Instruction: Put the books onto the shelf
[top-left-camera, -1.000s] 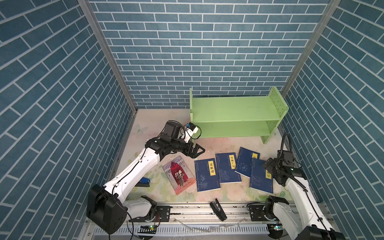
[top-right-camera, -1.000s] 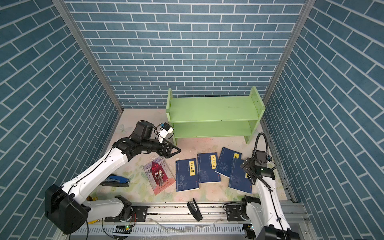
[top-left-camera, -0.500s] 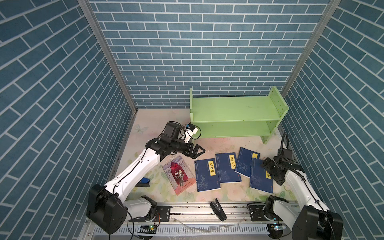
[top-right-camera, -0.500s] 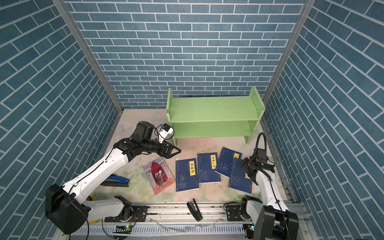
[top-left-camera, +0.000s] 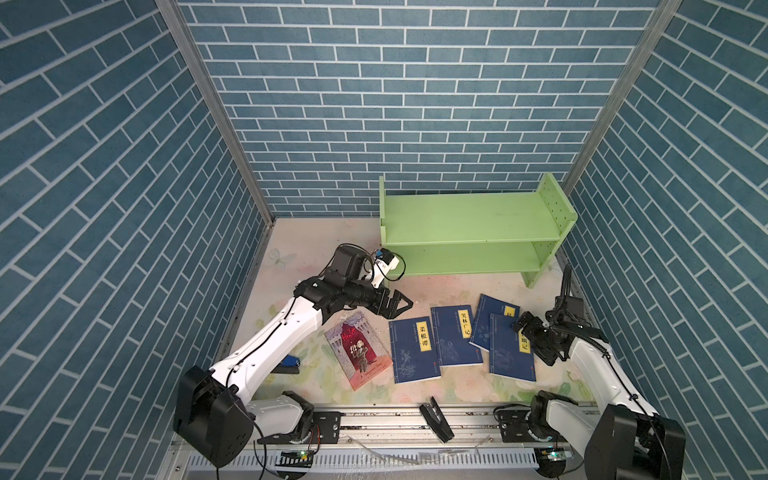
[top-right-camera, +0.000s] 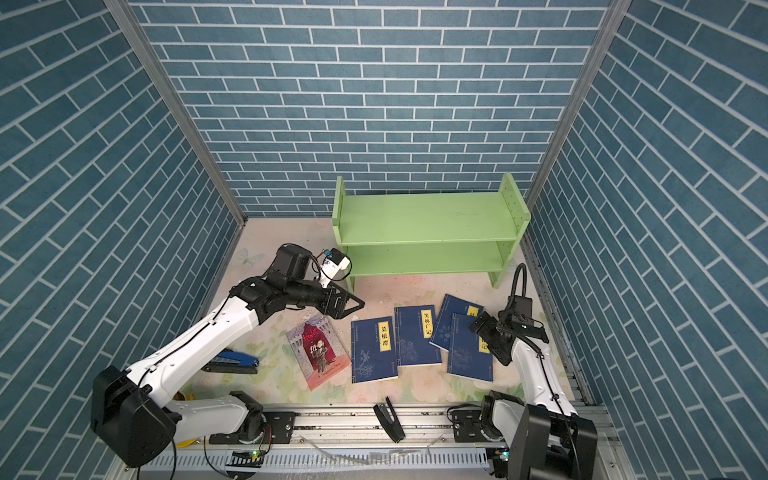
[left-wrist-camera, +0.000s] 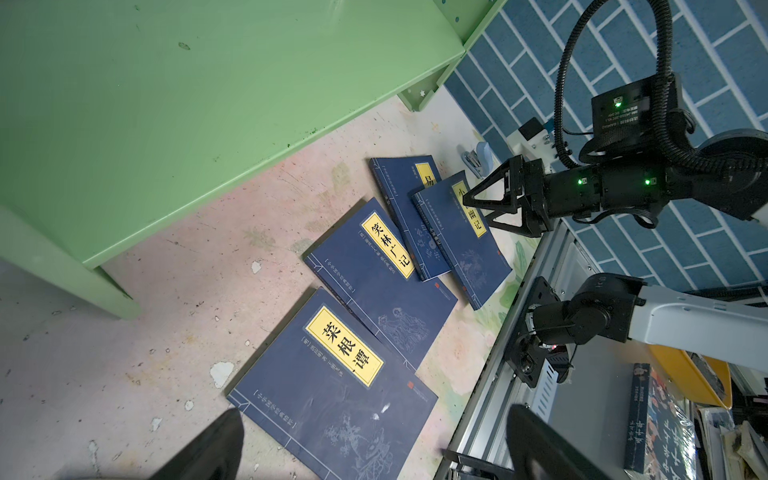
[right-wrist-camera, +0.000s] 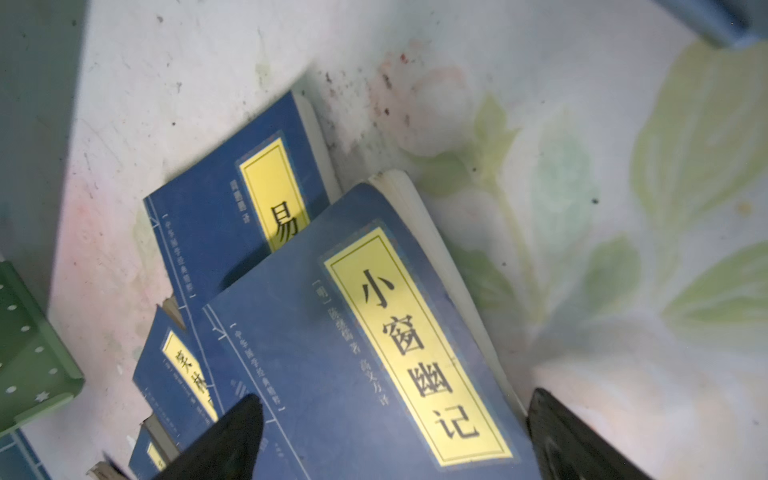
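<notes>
Four blue books (top-left-camera: 455, 336) and a red book (top-left-camera: 359, 353) are laid flat on the table (top-left-camera: 307, 253), in front of the green shelf (top-left-camera: 465, 218). The left gripper (top-left-camera: 405, 305) is held wide open near the red book, holding nothing. The right gripper (top-left-camera: 534, 343) is spread open over the rightmost blue book, which overlaps its neighbour.

Both top views are bright, sharp and evenly lit, with soft shadow beneath the shelf (top-left-camera: 469, 257). The right wrist view is hazy and smeared, with the fingers (right-wrist-camera: 224, 440) of the right end effector (right-wrist-camera: 390, 444) dark and unfocused.
</notes>
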